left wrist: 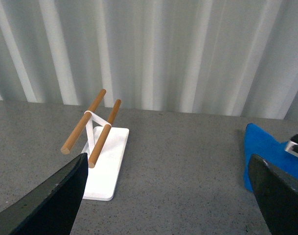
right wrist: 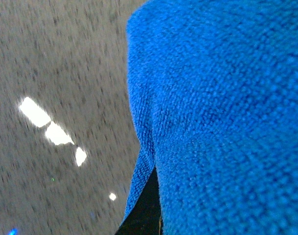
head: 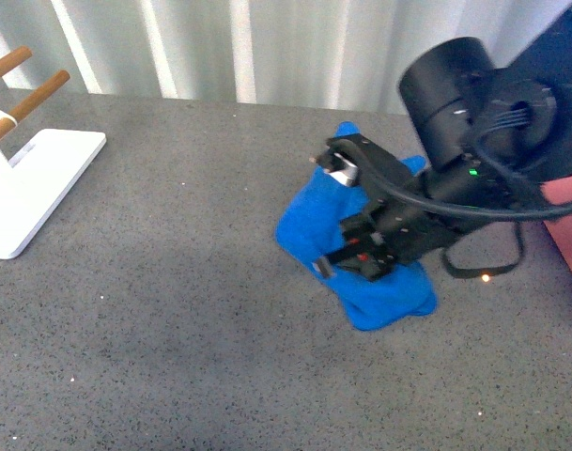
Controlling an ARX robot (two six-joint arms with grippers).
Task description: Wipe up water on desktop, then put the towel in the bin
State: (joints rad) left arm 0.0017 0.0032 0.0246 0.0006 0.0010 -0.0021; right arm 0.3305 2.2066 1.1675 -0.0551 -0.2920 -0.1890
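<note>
The ARX robot's right arm [head: 492, 103] reaches in from the far right of the front view and slants down to the left, its black wrist bent low over the desktop [head: 173, 329]. The right gripper [head: 337, 214] presses into the towel [head: 300, 225], a bright blue cloth lying bunched on the stone-grey surface right of centre. The two fingers look clamped on a fold of it, with blue pile filling the gap between them. The right wrist view shows the same hold. The towel's weave takes up most of that picture, and one dark finger [right wrist: 145, 215] shows just beneath the hanging edge. The speckled desktop beyond is blurred and carries a few bright reflections [right wrist: 46, 122].

The towel rests on the desktop, near the bin [head: 569, 221] but clear of it. Only a salmon-pink sliver of the bin shows, at the far right edge.

The left arm does not appear in the front view. Its own wrist camera shows the left gripper [left wrist: 167, 157] held above the desktop. The fingers [left wrist: 56, 196] are spread wide, with nothing between them and nothing touching them. It faces the white tray [left wrist: 107, 166], which stands on the left of the table with two wooden rods [left wrist: 85, 120] raised over it. A corner of the towel shows far to its right. A pale ribbed wall [left wrist: 149, 49] closes the far side.
</note>
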